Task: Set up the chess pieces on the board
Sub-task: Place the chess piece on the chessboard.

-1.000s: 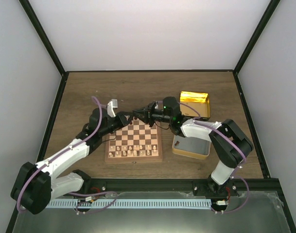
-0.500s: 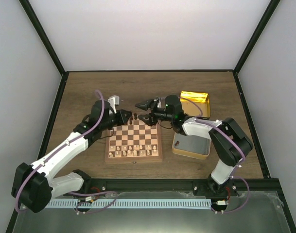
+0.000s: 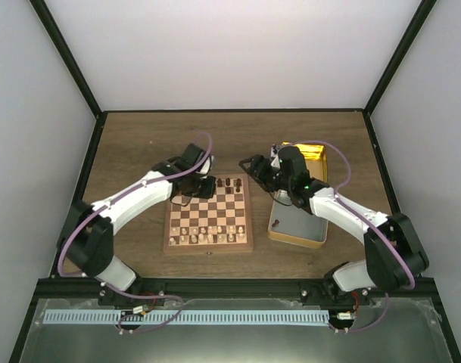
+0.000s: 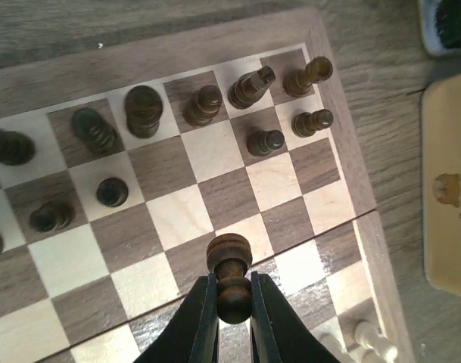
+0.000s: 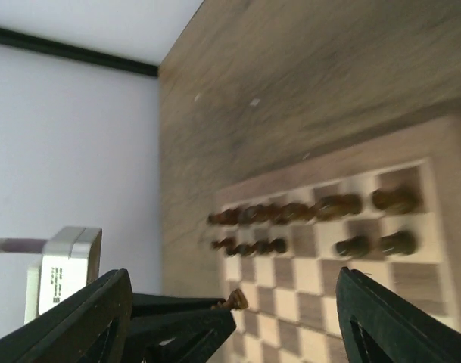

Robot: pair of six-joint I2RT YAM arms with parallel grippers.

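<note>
Top external: the left hand (image 3: 204, 184) hovers over the board's (image 3: 209, 247) far rows, and the right hand (image 3: 256, 172) is just off its far right corner. 
Left wrist: fingers pinched shut on a dark pawn (image 4: 229, 276) above the squares. 
Right wrist: the right hand is spread wide and holds nothing.

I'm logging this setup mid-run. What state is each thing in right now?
left tool, shut on a dark pawn
dark pawn, gripped by its head over the board
right tool, open and empty
board, lying flat, partly set
dark pieces, upright on the far rows, pawn row gapped
pale pieces, upright on the near rows
gold tin, open, in two halves
</note>
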